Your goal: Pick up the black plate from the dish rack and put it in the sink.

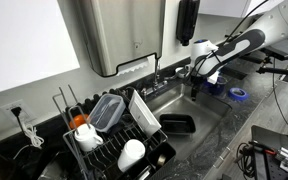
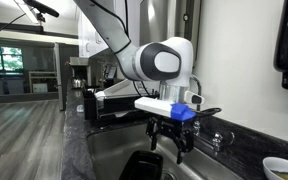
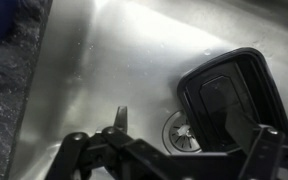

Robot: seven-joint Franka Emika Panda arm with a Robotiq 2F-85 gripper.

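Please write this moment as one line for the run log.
gripper: open, empty, above sink | black plate: lying in sink beside drain | task: apparently done

The black plate (image 1: 177, 125) lies flat in the sink (image 1: 206, 110), at the end nearest the dish rack (image 1: 112, 145), which stands on the counter (image 1: 219, 150) just beside the basin. In the wrist view the plate sits just right of the drain (image 3: 174, 131). The gripper (image 2: 171, 143) hangs above the sink, beyond the plate from the rack. The faucet (image 1: 156, 68) rises behind the basin.
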